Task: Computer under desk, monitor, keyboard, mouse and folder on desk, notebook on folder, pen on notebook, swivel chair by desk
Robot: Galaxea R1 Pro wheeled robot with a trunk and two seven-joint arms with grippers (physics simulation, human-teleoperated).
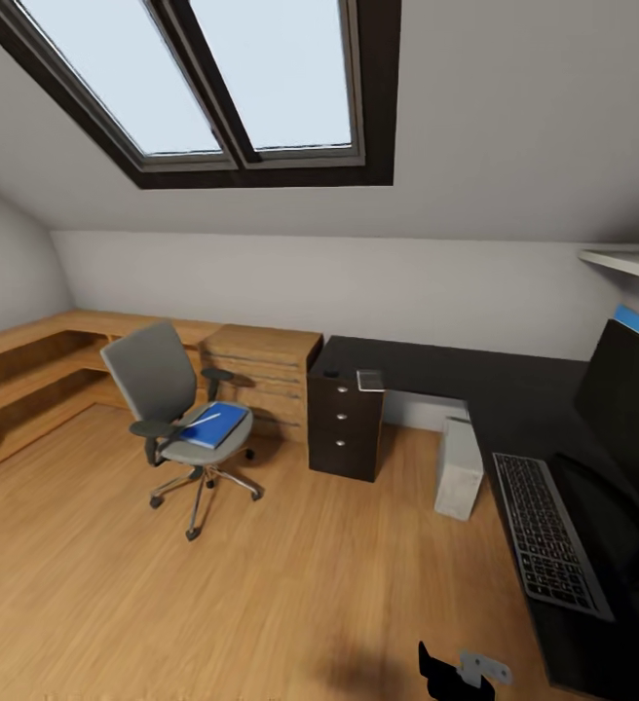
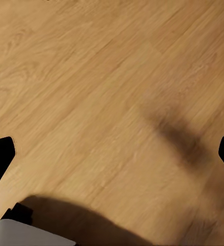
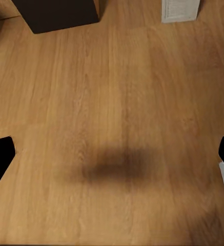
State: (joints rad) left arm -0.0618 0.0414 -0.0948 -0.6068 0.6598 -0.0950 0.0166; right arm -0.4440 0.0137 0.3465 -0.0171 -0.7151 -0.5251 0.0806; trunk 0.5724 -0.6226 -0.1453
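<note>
The grey swivel chair (image 1: 178, 419) stands on the floor left of the desk (image 1: 427, 368). The blue folder (image 1: 214, 425) lies on its seat with the whitish pen (image 1: 206, 419) on top. The dark grey notebook (image 1: 370, 380) rests on the desk above the drawers (image 1: 344, 428). The computer (image 1: 458, 467) (image 3: 181, 9) stands under the desk. The keyboard (image 1: 548, 535) lies on the desk's near wing in front of the monitor (image 1: 631, 399). I cannot make out the mouse for certain. Both my left gripper (image 2: 112, 156) and my right gripper (image 3: 112, 154) hang open and empty over bare floor.
Low wooden shelving (image 1: 37, 375) runs along the left wall, and a wooden drawer unit (image 1: 266, 365) sits beside the desk. Wide wooden floor (image 1: 261, 584) lies between me and the chair. A white shelf (image 1: 631, 261) juts out at the upper right. Part of my arm (image 1: 461, 672) shows below.
</note>
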